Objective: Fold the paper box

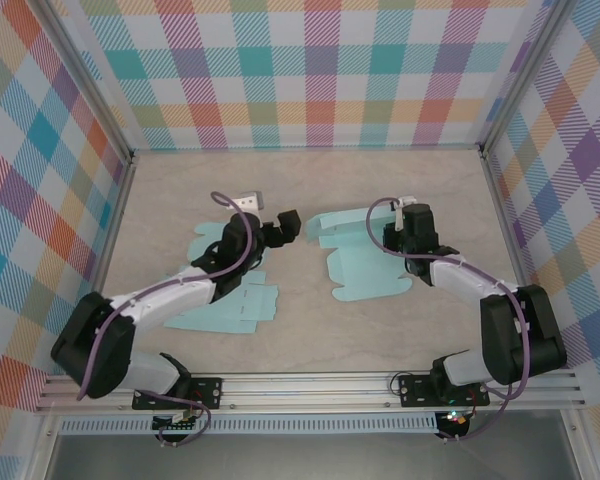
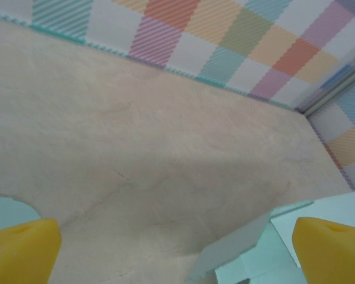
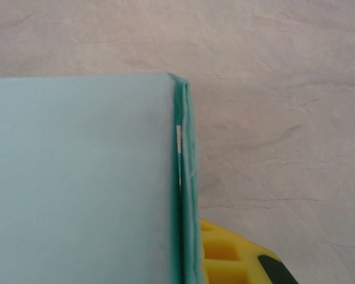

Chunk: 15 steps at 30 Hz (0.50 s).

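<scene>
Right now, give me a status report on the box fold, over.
Left gripper open, above bare table. Right gripper shut on box flap, flap raised. Second blank flat at left, out of the way.

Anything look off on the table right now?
Nothing spilled or torn. One oddity: two pale blue box blanks lie on the table, not one. The right tool is shut on a doubled flap edge of the right blank; the left blank lies flat, partly under the left arm, and the left tool hangs open, holding nothing.
</scene>
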Motion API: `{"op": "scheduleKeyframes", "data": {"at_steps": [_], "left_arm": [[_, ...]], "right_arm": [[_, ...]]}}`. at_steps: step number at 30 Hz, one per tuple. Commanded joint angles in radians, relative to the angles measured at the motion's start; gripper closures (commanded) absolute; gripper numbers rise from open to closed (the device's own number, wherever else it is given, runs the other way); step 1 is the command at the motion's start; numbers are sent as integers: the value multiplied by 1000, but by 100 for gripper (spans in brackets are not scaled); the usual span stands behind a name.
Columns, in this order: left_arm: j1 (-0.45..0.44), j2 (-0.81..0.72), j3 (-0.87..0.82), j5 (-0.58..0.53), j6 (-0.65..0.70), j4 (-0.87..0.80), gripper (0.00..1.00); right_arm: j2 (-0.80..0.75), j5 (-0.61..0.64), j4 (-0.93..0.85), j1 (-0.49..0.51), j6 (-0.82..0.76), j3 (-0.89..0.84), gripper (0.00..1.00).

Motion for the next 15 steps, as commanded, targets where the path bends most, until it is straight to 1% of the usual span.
{"op": "scheduleKeyframes", "data": {"at_steps": [1,5,10,15], "left_arm": [[-70,63,110,-9,15,20,0],[-100,145,188,-92,25,-49,0],[-109,204,225,-124,26,-58,0],[-123,240,243,-202,24,-105,0]], "right_arm": [[-16,13,48,0,20,9,100],[-23,-2,60,0,29,0,100],[-24,5,64,0,37,-1,100],[-20,-3,69,0,38,0,100]]}}
